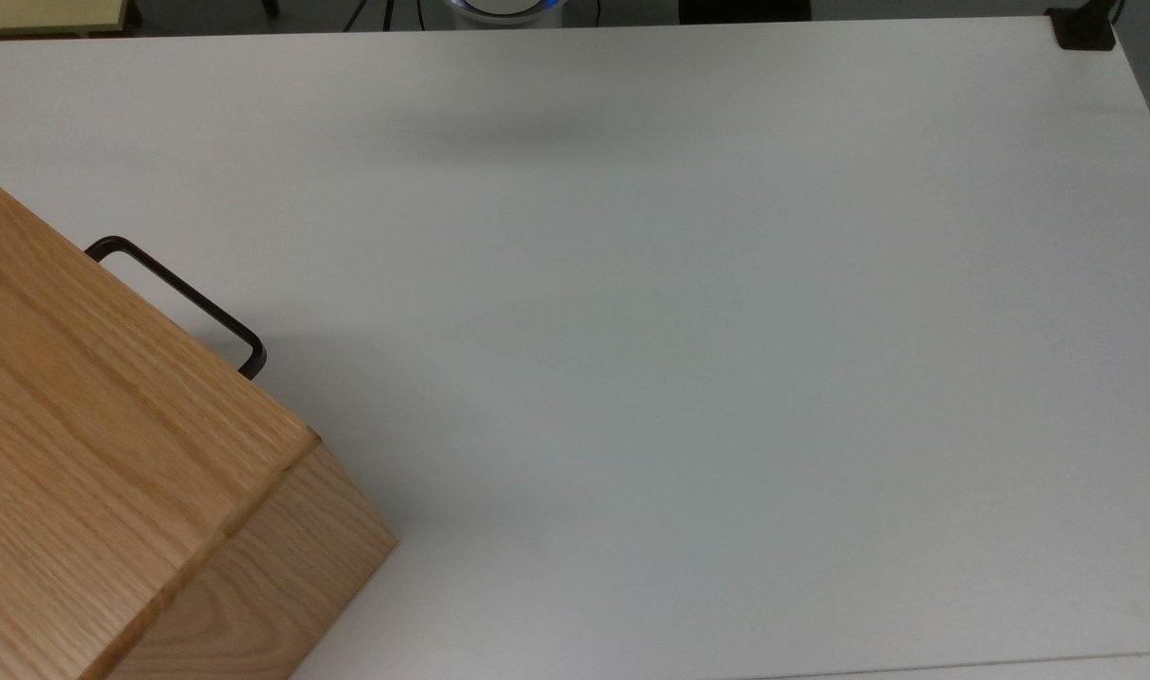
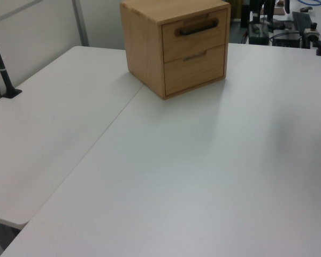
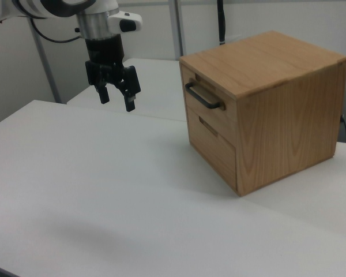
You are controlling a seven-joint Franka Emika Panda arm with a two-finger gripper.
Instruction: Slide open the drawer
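The white bench (image 3: 104, 190) is bare in front of the wooden box (image 3: 288, 109), so there is lots of room. The hand (image 3: 116, 97) hangs in the air, fingers apart, well away from the drawer (image 3: 210, 98) and its black handle (image 3: 203, 97). Nothing stands between them.

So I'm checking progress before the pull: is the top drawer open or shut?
Shut. The drawer front sits flush with the cabinet face, handle untouched; the hand hangs apart from it, fingers spread.

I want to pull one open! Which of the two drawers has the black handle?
The top drawer. A black bar handle sticks out from its front. The bottom drawer has no bar, just a small notch at its top edge.
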